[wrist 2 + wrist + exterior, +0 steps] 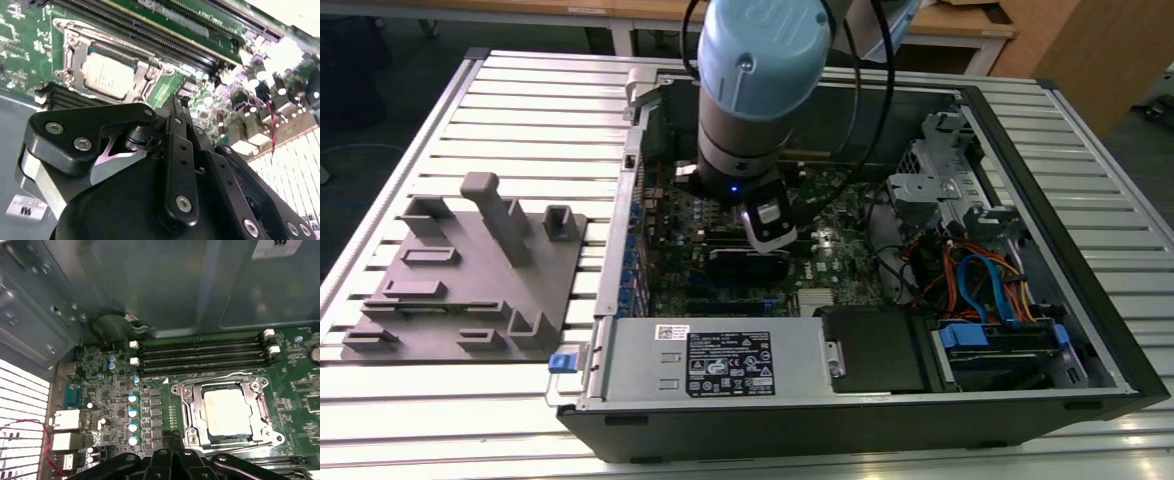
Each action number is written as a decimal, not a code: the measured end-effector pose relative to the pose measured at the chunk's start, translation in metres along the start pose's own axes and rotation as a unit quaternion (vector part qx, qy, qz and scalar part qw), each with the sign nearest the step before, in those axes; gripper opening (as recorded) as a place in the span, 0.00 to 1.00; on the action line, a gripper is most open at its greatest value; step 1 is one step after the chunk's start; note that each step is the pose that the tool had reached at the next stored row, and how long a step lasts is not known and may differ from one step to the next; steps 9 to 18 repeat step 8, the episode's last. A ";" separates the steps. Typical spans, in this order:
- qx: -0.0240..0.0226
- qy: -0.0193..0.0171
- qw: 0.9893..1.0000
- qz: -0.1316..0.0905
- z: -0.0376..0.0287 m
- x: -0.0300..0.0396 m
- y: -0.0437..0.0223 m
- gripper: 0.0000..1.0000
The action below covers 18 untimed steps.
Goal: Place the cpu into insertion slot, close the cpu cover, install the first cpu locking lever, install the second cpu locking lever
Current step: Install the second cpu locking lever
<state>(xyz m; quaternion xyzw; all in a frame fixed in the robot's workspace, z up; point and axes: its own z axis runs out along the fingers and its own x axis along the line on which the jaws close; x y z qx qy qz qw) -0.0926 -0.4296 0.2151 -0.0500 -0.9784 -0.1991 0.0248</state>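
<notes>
My arm [754, 90] reaches down from the upper middle of the exterior view into an open computer case [1067, 300]. The case lies on a counter [520, 110] made of long silver slats. On the exterior view's left, a flat grey holder plate [467, 290] with pegs and blocks rests on the counter, just beside the case. A grey power box [720, 365] with a label sits in the case at the lower middle of that view. My claw [771, 240] hangs low over the green board [834, 265].

In both wrist views my claw [172, 437] [175, 100] is closed, with its 2 black fingers [177, 145] pressed together and not gripping a thing.

The cpu [227, 412] [107, 75] lies flat in the insertion slot [220, 439], with its pale metal top facing up. The cpu cover [192, 407] [142, 82] lies down flat around it, so the chip shows through the square hole in the middle. A thin metal lever [220, 377] runs along one edge of the cover. I cannot tell if it is hooked down.

My claw tip is near one corner of the slot. I cannot tell if it touches. Long black memory slots [200, 355] run side by side just past the slot, next to the grey case wall [165, 285].
</notes>
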 end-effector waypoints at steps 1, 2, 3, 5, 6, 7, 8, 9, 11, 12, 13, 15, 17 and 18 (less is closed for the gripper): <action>0.000 0.000 1.000 0.000 -0.0004 0.0000 0.0002 0.10; 0.000 0.000 1.000 0.000 -0.0004 0.0000 0.0002 0.10; 0.000 0.000 1.000 0.000 -0.0004 0.0000 0.0002 0.10; -0.001 0.000 1.000 0.000 -0.0005 0.0001 0.0002 0.10; -0.001 0.000 1.000 0.000 -0.0005 0.0001 0.0002 0.10; -0.001 0.000 1.000 0.000 -0.0005 0.0000 0.0002 0.10; -0.002 0.000 1.000 0.000 -0.0005 0.0000 0.0002 0.10; -0.002 0.000 1.000 0.000 -0.0005 0.0000 0.0002 0.10; -0.002 0.000 1.000 0.000 -0.0005 0.0000 0.0002 0.10; -0.002 0.000 1.000 0.000 -0.0005 0.0000 0.0002 0.10; -0.002 0.000 1.000 0.000 -0.0005 0.0000 0.0002 0.10; -0.002 0.000 1.000 0.000 -0.0005 0.0000 0.0002 0.10; -0.002 0.000 1.000 0.000 -0.0005 0.0000 0.0002 0.10; -0.002 0.000 1.000 0.000 -0.0005 0.0000 0.0002 0.10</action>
